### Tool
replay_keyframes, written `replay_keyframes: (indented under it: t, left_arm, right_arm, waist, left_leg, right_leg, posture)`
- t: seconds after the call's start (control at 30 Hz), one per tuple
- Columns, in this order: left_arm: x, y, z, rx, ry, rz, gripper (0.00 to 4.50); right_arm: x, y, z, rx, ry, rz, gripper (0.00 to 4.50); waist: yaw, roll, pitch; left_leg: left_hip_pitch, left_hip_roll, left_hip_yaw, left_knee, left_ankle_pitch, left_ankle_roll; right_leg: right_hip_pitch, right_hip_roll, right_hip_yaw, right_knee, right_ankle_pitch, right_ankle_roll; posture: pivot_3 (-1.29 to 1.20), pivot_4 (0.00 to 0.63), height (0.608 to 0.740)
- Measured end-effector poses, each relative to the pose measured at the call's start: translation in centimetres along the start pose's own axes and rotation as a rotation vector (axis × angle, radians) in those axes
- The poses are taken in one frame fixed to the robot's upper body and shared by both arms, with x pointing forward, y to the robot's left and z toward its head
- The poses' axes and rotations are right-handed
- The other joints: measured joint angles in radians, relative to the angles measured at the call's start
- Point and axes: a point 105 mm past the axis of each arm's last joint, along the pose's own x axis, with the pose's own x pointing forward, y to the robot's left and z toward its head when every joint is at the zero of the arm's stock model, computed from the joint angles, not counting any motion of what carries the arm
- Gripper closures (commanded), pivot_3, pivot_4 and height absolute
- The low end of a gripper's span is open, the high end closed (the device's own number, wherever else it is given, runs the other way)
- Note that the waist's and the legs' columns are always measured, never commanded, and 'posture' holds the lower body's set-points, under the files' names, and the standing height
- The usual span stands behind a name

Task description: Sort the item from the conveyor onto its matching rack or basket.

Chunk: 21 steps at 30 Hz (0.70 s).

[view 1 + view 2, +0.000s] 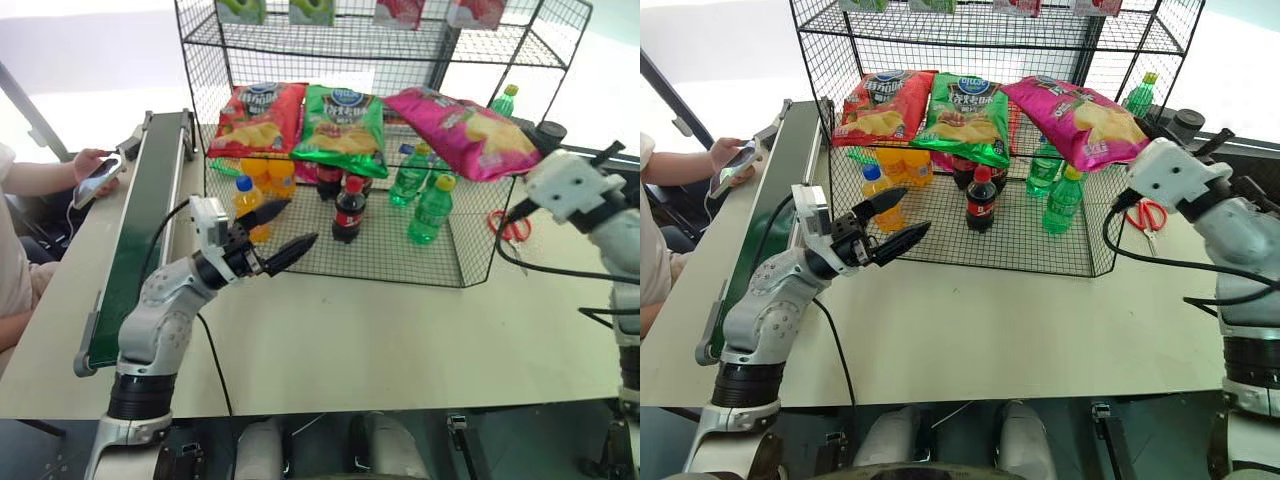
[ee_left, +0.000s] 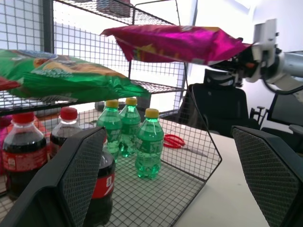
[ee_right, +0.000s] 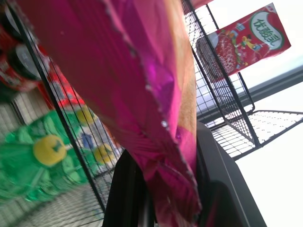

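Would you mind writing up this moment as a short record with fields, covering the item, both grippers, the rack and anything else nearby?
item: magenta-pink crisp bag, held at the rack's middle tier, beside the green bag
right gripper: shut on the bag's edge
left gripper: open, holding nothing, in front of the rack's bottom tier
rack: black wire rack; red bag and green bag on middle tier, bottles below
conveyor: green belt, nothing on it
other: red scissors on table; a person's hand holding a phone
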Motion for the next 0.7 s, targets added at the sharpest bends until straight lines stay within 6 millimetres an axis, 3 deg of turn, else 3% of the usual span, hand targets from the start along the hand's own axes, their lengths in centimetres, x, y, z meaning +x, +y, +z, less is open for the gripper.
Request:
replay_keyframes:
  t: [0.27, 0.47, 0.7]
  left_arm:
    - [0.9, -0.8, 0.1, -0.008, -0.036, 0.026, 0.0]
    - [1.2, -1.1, 0.0, -0.015, -0.039, 0.026, 0.0]
    - [1.3, -1.5, -0.3, -0.012, -0.032, 0.018, 0.0]
  right_arm:
    - [2.7, 0.0, -0.9, -0.072, 0.091, -0.054, 4.27]
    - [3.0, 0.7, -3.0, -0.081, 0.207, -0.058, 4.27]
    - [4.2, 0.2, -3.2, -0.043, 0.254, -0.105, 4.27]
  waist:
    - [0.005, 0.0, 0.0]
    - [0.004, 0.0, 0.0]
    - [-0.001, 0.0, 0.0]
  left_leg:
    - [0.0, 0.001, 0.0, 0.0, 0.0, 0.0]
    - [0.0, 0.001, 0.0, 0.0, 0.0, 0.0]
    - [0.0, 0.002, 0.0, 0.0, 0.0, 0.0]
  right_leg:
    - [0.001, 0.0, 0.0, -0.001, 0.0, 0.0]
    - [0.0, 0.0, 0.0, 0.0, 0.0, 0.0]
    - [0.0, 0.0, 0.0, 0.0, 0.0, 0.0]
  posture:
    - [0.0, 0.15, 0.74]
    - [0.0, 0.15, 0.74]
    - [0.0, 0.15, 0.74]
